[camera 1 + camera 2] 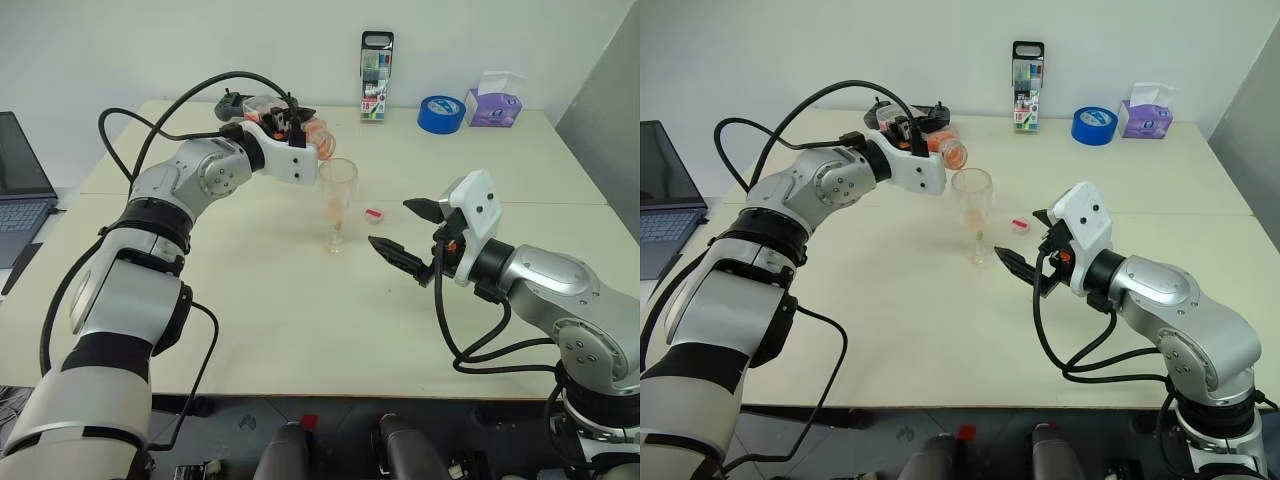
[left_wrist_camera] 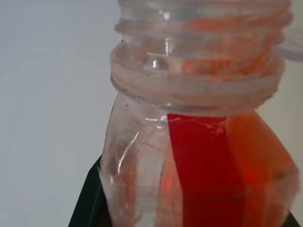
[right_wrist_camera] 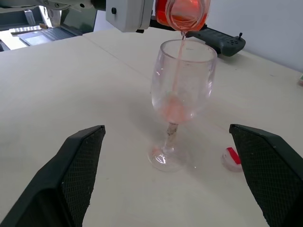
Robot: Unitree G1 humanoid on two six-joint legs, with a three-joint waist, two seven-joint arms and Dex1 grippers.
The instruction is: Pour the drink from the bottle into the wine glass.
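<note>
On the pale cream surface [image 1: 300, 330], nearest the robot, the right gripper [image 1: 405, 232] hangs level with its two black fingers spread wide and nothing between them, pointing toward the glass from the right. Just beyond it a small red-and-white bottle cap [image 1: 375, 215] lies on the surface, near the glass's foot. The clear stemmed wine glass [image 1: 338, 200] stands upright in the middle, with a little translucent orange drink [image 3: 174, 111] pooled at the bottom of its rounded bowl. A thin orange stream falls from above into the bowl. Over the glass's rim, the left gripper [image 1: 290, 125] is clamped tight on the small clear plastic bottle [image 1: 945, 148] with a red label strip, tipped so its open mouth points down toward the glass; orange liquid shows in its neck. At the left edge sits an open dark laptop [image 1: 20, 185]. Far back stand an upright pack of markers [image 1: 376, 76], a roll of blue tape [image 1: 441, 113] and a purple tissue box [image 1: 494, 102].
</note>
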